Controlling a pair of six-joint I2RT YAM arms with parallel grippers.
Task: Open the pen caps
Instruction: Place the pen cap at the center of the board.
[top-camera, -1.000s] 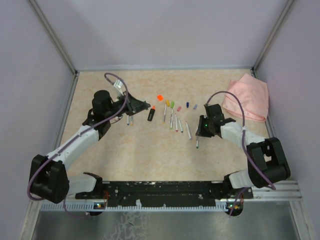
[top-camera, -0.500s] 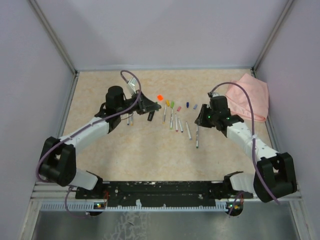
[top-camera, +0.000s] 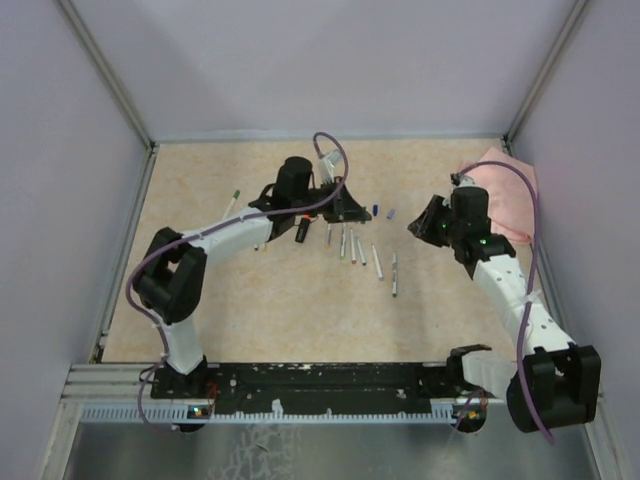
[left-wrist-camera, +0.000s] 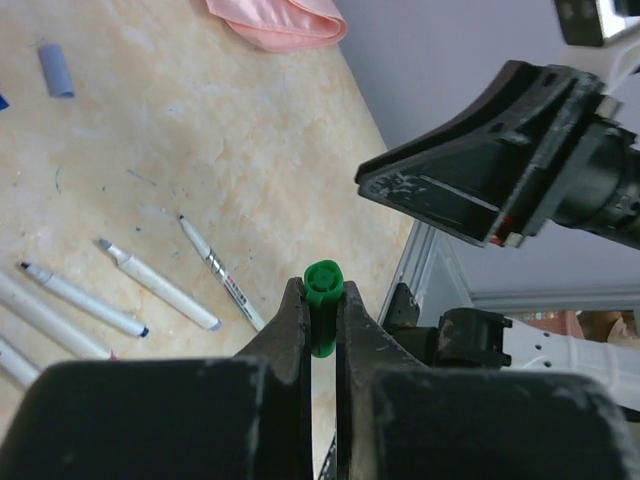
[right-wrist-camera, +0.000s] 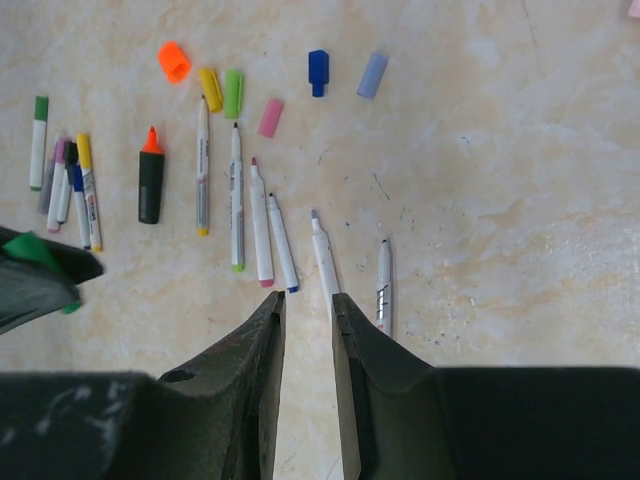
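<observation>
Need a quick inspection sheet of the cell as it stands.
Surface: beige table, faint ink marks.
Job's things: loose pen caps beside uncapped pens; capped pens to their left.
Clutter: pink cloth, far right corner; black highlighter among pens.
End effectors: left end effector shut on green cap; right end effector slightly open, empty.
Cables: purple cables loop over both arms; no snag seen.
Surroundings: grey walls; metal frame and rail, floor in front.

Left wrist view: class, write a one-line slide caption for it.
Left gripper pinches a green pen cap above uncapped pens on the table, with the right gripper opposite.
</observation>
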